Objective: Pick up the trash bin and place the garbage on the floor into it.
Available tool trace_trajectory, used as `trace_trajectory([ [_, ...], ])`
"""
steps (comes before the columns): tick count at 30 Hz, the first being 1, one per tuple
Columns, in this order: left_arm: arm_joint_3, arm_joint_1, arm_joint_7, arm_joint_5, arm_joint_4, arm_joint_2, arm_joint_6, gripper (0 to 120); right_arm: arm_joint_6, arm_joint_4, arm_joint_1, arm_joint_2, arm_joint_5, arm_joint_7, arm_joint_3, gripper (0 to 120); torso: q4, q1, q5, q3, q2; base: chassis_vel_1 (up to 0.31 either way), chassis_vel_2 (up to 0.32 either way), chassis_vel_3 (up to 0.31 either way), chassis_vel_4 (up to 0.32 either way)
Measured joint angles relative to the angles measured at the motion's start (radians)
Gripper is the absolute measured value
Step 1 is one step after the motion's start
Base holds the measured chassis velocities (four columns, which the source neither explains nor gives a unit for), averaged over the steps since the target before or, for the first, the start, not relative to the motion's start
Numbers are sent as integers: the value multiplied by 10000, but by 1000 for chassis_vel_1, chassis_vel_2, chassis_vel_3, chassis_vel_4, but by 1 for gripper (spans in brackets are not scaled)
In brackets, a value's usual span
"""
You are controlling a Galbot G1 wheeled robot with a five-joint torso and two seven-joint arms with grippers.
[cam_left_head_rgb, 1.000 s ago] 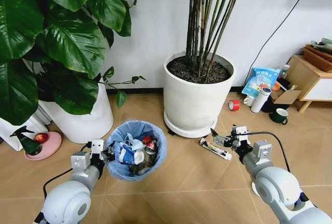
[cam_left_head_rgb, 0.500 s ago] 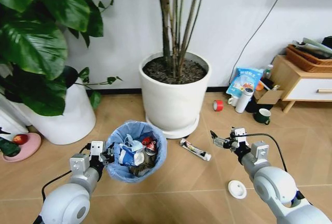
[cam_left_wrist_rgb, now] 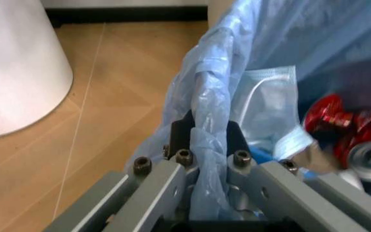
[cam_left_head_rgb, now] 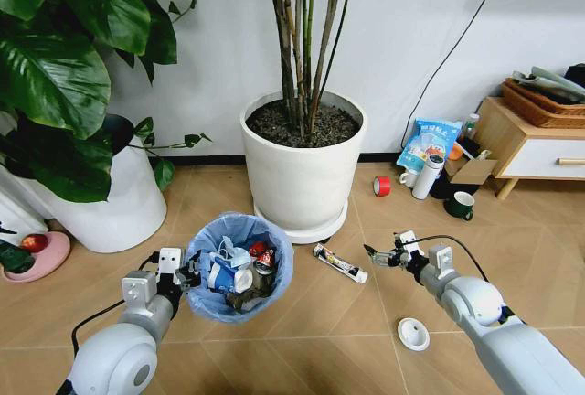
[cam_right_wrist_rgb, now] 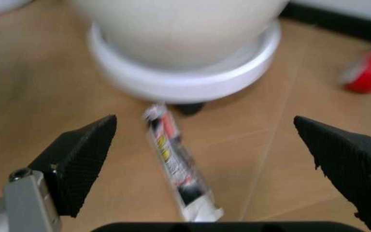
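1. The trash bin [cam_left_head_rgb: 239, 265] is seen in the head view low and left of centre, just in front of the big white plant pot [cam_left_head_rgb: 302, 168], lined with a crinkled light-blue bag [cam_left_wrist_rgb: 250, 58] folded over its rim.
2. The left claw [cam_left_head_rgb: 189, 273] is clenched on the bin's rim at its left side; in the left wrist view the blue bag is pinched between the two fingers [cam_left_wrist_rgb: 166, 188].
3. Whether the bin rests on the floor [cam_left_head_rgb: 329, 322] or is lifted off it cannot be told.
4. Litter is seen inside the bin: a blue-and-white face mask [cam_left_wrist_rgb: 269, 106], a crushed red can [cam_left_wrist_rgb: 340, 121], and white wads that cannot be made out clearly.
5. A thin tube [cam_left_head_rgb: 340, 263] lies flat on the floor between the bin and the right claw [cam_left_head_rgb: 382, 255], just in front of the pot's saucer [cam_right_wrist_rgb: 185, 77].
6. The right claw is held low over the floor, released, with its two dark fingertips [cam_right_wrist_rgb: 82, 154] spread wide; in the right wrist view the tube [cam_right_wrist_rgb: 176, 164] lies between them, farther off and untouched.
7. A white round lid [cam_left_head_rgb: 413, 334] lies on the floor near the right forearm.
8. A red tape roll [cam_left_head_rgb: 383, 185] and a green mug [cam_left_head_rgb: 459, 205] sit on the floor by the wall, well apart from the bin.
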Motion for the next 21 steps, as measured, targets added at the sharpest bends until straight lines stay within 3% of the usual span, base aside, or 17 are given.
trace_trajectory([
  [3, 49, -26, 3, 58, 108, -39, -5, 0, 353, -1664, 905, 179, -673, -855, -713, 100, -3, 0, -16, 0, 0, 0, 0, 0, 0],
  [6, 54, -51, 0, 71, 155, -40, -11, 0, 602, -2647, 1345, 436, -1288, -1276, -1070, 100, -3, 0, 2, 0, 0, 0, 0, 0, 0],
  [7, 58, -60, 4, 72, 177, -33, -13, 0, 703, -2977, 1493, 541, -1426, -1347, -1214, 100, -2, 0, -8, 0, 0, 0, 0, 0, 0],
  [21, 59, -167, 37, 73, 267, -8, -31, 0, 1586, -6121, 3393, 2329, -2502, -1292, -2020, 100, 0, 0, -10, 0, 0, 0, 0, 0, 0],
])
